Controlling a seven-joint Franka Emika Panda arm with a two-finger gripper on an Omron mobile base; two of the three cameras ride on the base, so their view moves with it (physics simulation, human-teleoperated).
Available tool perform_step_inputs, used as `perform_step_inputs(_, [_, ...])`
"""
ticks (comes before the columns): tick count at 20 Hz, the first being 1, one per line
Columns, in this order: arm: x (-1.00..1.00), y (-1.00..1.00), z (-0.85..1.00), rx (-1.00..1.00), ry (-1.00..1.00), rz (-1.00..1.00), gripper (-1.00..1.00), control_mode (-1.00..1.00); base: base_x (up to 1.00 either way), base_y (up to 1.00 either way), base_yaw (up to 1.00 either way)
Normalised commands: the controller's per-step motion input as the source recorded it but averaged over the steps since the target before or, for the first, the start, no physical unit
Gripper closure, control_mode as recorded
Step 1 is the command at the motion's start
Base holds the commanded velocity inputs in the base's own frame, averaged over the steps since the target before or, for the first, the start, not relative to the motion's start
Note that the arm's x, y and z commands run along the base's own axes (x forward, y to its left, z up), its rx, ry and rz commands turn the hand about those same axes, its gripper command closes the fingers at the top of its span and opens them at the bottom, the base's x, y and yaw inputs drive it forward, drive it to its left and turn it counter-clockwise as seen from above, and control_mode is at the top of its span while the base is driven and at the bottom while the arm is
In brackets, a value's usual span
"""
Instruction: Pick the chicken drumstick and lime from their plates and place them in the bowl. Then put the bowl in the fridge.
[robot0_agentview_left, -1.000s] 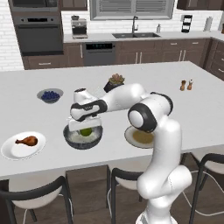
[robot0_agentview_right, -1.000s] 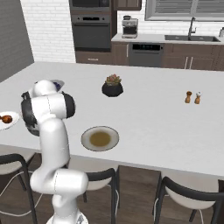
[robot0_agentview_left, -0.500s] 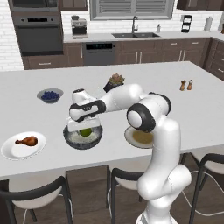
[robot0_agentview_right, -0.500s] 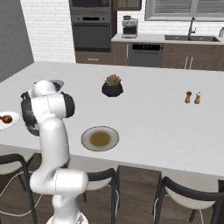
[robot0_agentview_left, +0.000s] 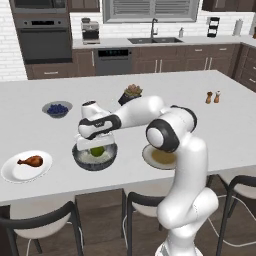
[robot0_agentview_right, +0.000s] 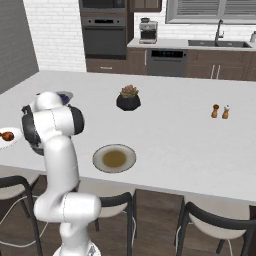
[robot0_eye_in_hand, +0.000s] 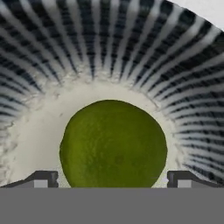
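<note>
Little has shifted since a second ago: the arm still reaches over the bowl (robot0_agentview_left: 95, 156), and the only change I can make out is the hand (robot0_eye_in_hand: 112, 178) spreading a touch wider. It hangs low over the bowl with its fingertips (robot0_eye_in_hand: 43, 179) standing well apart on either side of the lime (robot0_eye_in_hand: 113, 144), released and gripping nothing. The lime (robot0_agentview_left: 97, 151) lies on the pale bottom of the bowl, ringed by the striped inner wall (robot0_eye_in_hand: 109, 48). On the table (robot0_agentview_left: 210, 130), the chicken drumstick (robot0_agentview_left: 31, 161) rests on the white plate (robot0_agentview_left: 15, 172) at about nine o'clock from the bowl, well apart from it. The tan-brown plate (robot0_agentview_left: 159, 159) sits at three o'clock, near the bowl. A small bowl of blueberries (robot0_agentview_left: 57, 109) stands at roughly eleven o'clock, a potted plant (robot0_agentview_left: 131, 93) at about one o'clock.
</note>
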Motion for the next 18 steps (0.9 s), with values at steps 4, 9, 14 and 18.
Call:
perform_step_inputs(4, [-0.29, -0.02, 0.27, 0.00, -0.04, 0.00, -1.00, -1.00, 0.00, 0.00, 0.00])
perform_step_inputs(9, [-0.45, -0.36, 0.75, 0.00, -0.04, 0.00, -1.00, -1.00, 0.00, 0.00, 0.00])
perform_step_inputs(14, [-0.71, -0.88, 0.73, 0.03, -0.12, 0.00, -1.00, -1.00, 0.00, 0.00, 0.00])
perform_step_inputs(18, [-0.78, -1.00, 0.55, 0.13, -0.18, 0.00, -1.00, -1.00, 0.00, 0.00, 0.00])
